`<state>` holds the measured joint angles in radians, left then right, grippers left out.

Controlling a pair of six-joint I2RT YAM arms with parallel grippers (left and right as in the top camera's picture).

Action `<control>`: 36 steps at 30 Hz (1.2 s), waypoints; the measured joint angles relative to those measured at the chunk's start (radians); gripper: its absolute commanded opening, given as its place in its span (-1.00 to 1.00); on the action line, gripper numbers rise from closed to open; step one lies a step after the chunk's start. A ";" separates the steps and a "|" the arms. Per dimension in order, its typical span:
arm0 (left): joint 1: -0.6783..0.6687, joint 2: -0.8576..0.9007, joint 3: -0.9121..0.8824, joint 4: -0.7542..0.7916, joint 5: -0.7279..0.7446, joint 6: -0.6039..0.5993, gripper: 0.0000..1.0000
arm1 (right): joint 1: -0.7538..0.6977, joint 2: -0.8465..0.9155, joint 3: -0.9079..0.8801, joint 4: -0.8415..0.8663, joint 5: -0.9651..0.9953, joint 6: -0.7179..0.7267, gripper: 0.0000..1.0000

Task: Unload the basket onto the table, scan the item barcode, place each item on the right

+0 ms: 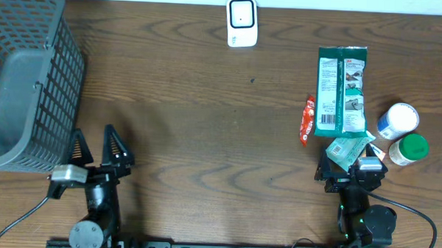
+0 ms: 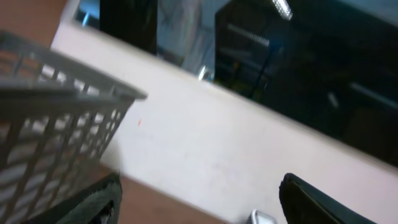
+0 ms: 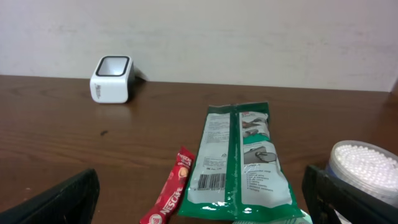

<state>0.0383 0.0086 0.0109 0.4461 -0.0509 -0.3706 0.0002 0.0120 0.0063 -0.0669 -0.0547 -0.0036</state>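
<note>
A white scanner (image 1: 241, 21) stands at the table's far edge, and the right wrist view has it at the upper left (image 3: 112, 79). A green and white packet (image 1: 341, 91) lies flat at the right with its barcode (image 3: 210, 181) facing up. A red Nescafe stick (image 3: 173, 194) lies along the packet's left side. My right gripper (image 1: 350, 164) stands open just short of the packet's near end, over a small green sachet (image 1: 345, 149), holding nothing. At the front left my left gripper (image 1: 97, 148) is open and empty beside the basket.
A grey mesh basket (image 1: 24, 73) fills the left side. A cotton swab jar (image 1: 398, 120) and a green-lidded tub (image 1: 409, 149) stand right of the packet. The brown table (image 1: 206, 123) is bare between the arms.
</note>
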 measured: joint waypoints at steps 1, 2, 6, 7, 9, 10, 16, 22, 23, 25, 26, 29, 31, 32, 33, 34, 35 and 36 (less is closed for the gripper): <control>0.000 0.000 -0.003 -0.021 0.002 0.000 0.64 | 0.000 0.000 0.000 0.000 0.000 0.000 0.99; -0.001 0.000 -0.004 -0.043 0.004 0.000 0.63 | 0.000 0.000 0.000 0.000 0.000 0.000 0.98; -0.001 0.000 -0.005 -0.139 0.034 0.000 0.63 | 0.000 0.000 0.000 0.000 0.000 0.000 0.98; -0.001 0.000 -0.005 -0.168 0.044 0.001 0.63 | 0.000 0.000 0.000 0.000 0.000 0.000 0.98; -0.001 0.000 -0.005 -0.239 0.071 0.010 0.63 | 0.000 0.000 0.000 0.000 0.000 0.000 0.99; -0.001 0.000 -0.005 -0.281 0.085 0.022 0.63 | 0.000 0.000 0.000 0.000 0.000 0.000 0.98; -0.001 0.001 -0.005 -0.388 0.222 0.196 0.63 | 0.000 0.000 0.000 0.000 0.001 0.000 0.98; -0.001 0.001 -0.005 -0.417 0.308 0.375 0.63 | 0.000 0.000 0.000 0.000 0.001 0.000 0.98; -0.001 0.001 -0.005 -0.422 0.312 0.399 0.63 | 0.000 0.000 0.000 0.000 0.001 0.000 0.99; -0.001 0.001 -0.004 -0.432 0.315 0.427 0.64 | 0.000 0.000 0.000 0.000 0.001 0.000 0.99; -0.001 0.001 -0.001 -0.441 0.315 0.439 0.63 | 0.000 0.000 0.000 0.000 0.001 0.000 0.98; -0.001 0.001 0.002 -0.446 0.315 0.462 0.64 | 0.000 0.000 0.000 0.000 0.001 0.000 0.98; -0.001 0.001 0.002 -0.446 0.312 0.474 0.63 | 0.000 0.000 0.000 0.000 0.001 0.000 0.99; -0.001 0.001 0.002 -0.446 0.307 0.476 0.63 | 0.000 0.000 0.000 0.000 0.001 0.000 0.98; -0.001 0.001 0.002 -0.446 0.302 0.480 0.63 | 0.000 0.000 0.000 0.000 0.001 0.000 0.99; -0.001 0.001 0.003 -0.448 0.291 0.480 0.64 | 0.000 0.000 0.000 0.000 0.001 0.000 0.98; -0.001 0.001 0.003 -0.450 0.280 0.480 0.63 | 0.000 0.000 0.000 0.000 0.001 0.000 0.98; -0.001 0.001 0.005 -0.454 0.262 0.478 0.63 | 0.000 0.000 0.000 0.000 0.001 0.000 0.99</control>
<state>0.0372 0.0093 0.0154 -0.0078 0.2108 0.1070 0.0002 0.0120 0.0063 -0.0673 -0.0536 -0.0036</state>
